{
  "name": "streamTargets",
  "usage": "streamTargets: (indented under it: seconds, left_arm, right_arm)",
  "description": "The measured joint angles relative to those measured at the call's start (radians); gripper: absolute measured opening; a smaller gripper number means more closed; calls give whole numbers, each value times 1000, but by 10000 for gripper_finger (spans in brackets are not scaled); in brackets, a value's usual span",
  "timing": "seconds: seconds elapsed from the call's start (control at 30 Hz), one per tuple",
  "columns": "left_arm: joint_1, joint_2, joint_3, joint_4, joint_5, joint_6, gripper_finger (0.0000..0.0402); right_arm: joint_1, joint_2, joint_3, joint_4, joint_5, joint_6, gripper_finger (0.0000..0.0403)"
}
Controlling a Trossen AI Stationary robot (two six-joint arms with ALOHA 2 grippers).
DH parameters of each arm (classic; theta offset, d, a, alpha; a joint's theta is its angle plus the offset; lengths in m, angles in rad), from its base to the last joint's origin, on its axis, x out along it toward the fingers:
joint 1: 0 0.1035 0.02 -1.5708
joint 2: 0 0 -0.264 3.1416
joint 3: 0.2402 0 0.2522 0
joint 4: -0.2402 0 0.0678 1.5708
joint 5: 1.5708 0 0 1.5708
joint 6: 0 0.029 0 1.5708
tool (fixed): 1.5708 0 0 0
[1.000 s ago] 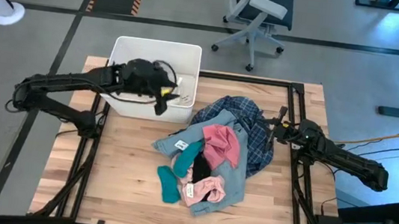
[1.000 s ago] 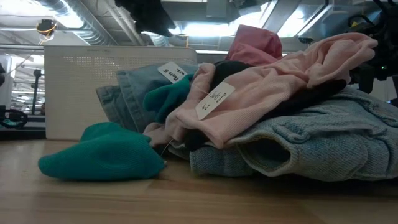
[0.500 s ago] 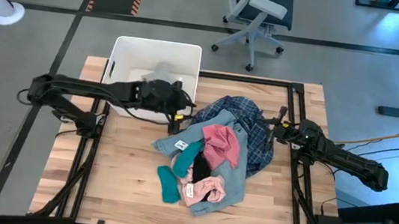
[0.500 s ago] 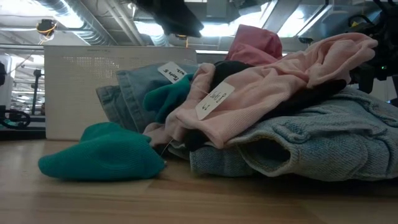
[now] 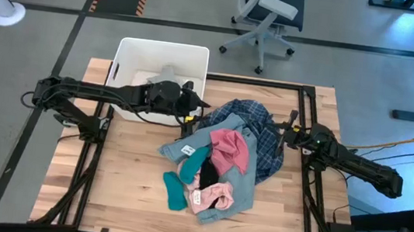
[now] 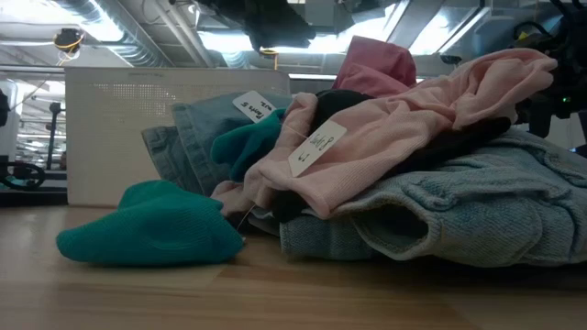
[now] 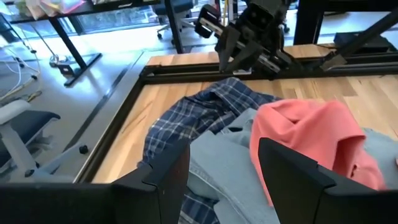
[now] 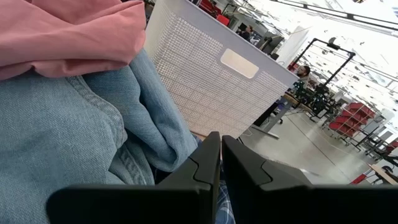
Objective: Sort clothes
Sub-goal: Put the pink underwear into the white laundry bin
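my left gripper point(image 5: 192, 108) has swung from the white perforated bin point(image 5: 128, 51) to the pile edge, spread wide, empty | right gripper point(image 5: 287, 134) pinched closed, idle | soft plaid shirt point(image 7: 186, 118), denim point(image 5: 242, 184)

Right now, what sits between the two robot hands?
In the high view, the plaid shirt and light blue denim lie between the open left hand and the shut right hand.

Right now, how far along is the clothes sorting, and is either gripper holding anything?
Done: one pale garment lies in the white bin. In hand: nothing; the left gripper is open and empty between bin and pile, and the right gripper is shut at the plaid shirt. Left: denim, pink pieces and teal socks on the table.
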Motion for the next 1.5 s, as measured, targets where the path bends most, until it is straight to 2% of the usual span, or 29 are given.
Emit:
streamTargets:
  seconds: [0.27, 0.63, 1.13, 1.37, 1.5]
  left_arm:
    - [25, 0, 0, 10, 0, 7, 186]
    - [104, 0, 0, 188, -10, 101, 186]
    - [161, 0, 0, 174, -11, 113, 186]
    - [176, 0, 0, 175, -19, 164, 186]
    - [193, 0, 0, 177, -19, 137, 186]
  right_arm:
    - [0, 0, 0, 0, 0, 0, 35]
    - [0, 0, 0, 0, 0, 0, 35]
    - [0, 0, 0, 0, 0, 0, 35]
    - [0, 0, 0, 0, 0, 0, 35]
    - [0, 0, 0, 0, 0, 0, 35]
